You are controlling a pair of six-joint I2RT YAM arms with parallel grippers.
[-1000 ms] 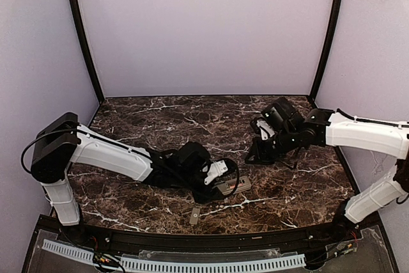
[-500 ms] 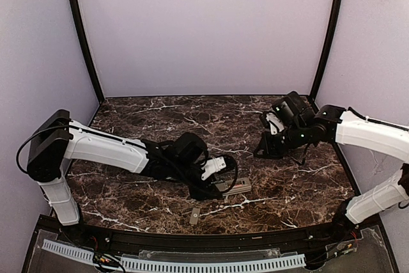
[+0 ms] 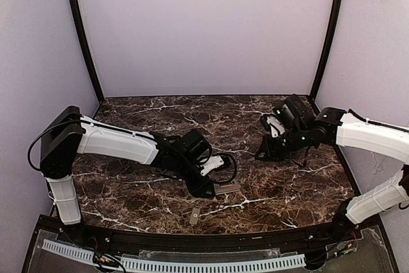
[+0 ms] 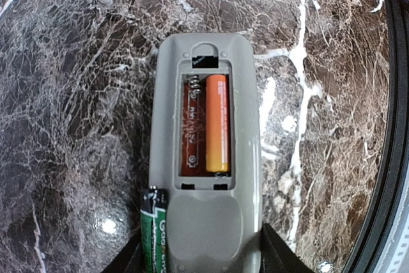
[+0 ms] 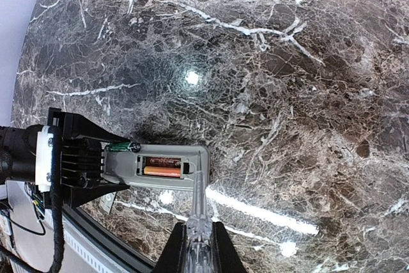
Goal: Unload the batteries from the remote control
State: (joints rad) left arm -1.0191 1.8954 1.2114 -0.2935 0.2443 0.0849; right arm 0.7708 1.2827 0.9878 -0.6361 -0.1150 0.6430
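The remote control point(image 4: 204, 222) lies grey back up with its compartment open. My left gripper point(image 4: 204, 257) is shut on its near end. An orange battery point(image 4: 217, 123) sits in the right slot and the left slot is bare. A green and black battery point(image 4: 153, 228) lies outside, wedged between the remote's left side and my left finger. In the top view the left gripper point(image 3: 208, 182) holds the remote point(image 3: 228, 188) low over the table. My right gripper point(image 5: 198, 250) is shut on a clear pointed tool point(image 5: 199, 212), its tip near the remote point(image 5: 160, 169).
A small flat grey cover piece point(image 3: 193, 216) lies on the dark marble table point(image 3: 160, 119) near the front edge, and also shows in the right wrist view point(image 5: 107, 201). The right gripper point(image 3: 271, 146) hovers at the table's right side. A black rail borders the front.
My left arm has swung and turned the remote slightly, shifting it a little to the left. My right gripper has moved right and back, then slowed.
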